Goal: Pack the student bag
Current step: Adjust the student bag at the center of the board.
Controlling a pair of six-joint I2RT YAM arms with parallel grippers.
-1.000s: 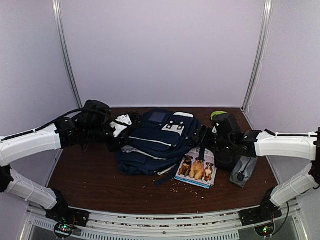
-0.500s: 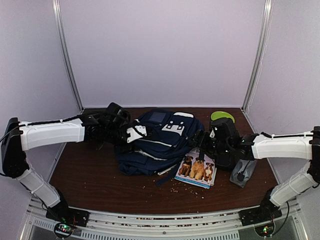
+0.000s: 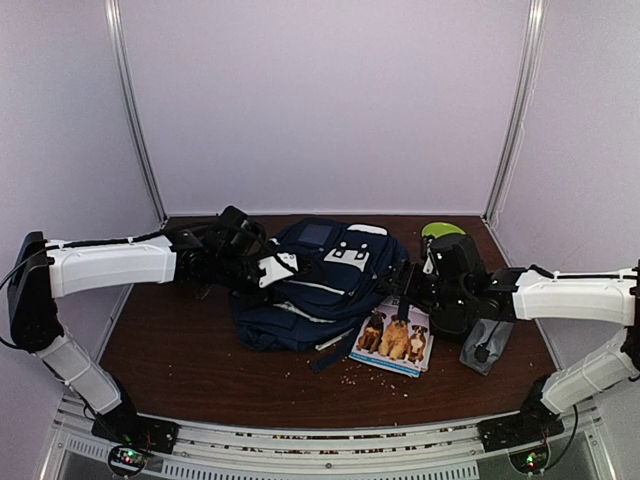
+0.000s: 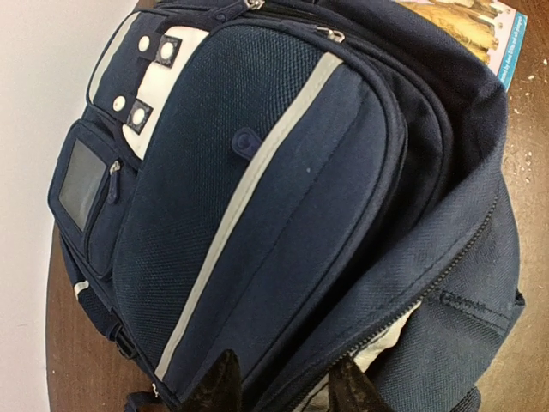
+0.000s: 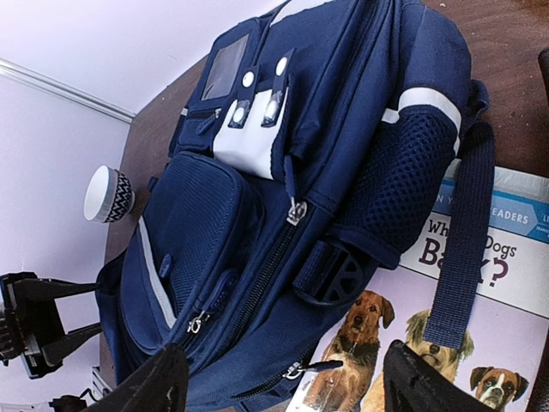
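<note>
Slippage is the risk: the left gripper (image 4: 287, 386), jaws partly apart astride the zip edge of the student bag (image 3: 320, 285), may pinch only a thin fold and lose it. The right gripper (image 5: 287, 386) hovers wide open and empty above the bag and the dog book (image 3: 393, 335). The bag lies mid-table (image 3: 180, 350) on dark wood with scattered crumbs (image 3: 370, 378) — pale lilac walls (image 3: 320, 100) stand around.

Book cover (image 5: 515, 300) — "Dogs", "…EADERS" readable — rest of title partly hidden.

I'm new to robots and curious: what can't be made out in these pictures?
- Student bag contents: every view, its flap covers the opening.
- Book title: right wrist view, the bag overlaps it.
- Green object: top view, small, half behind the right arm.
</note>
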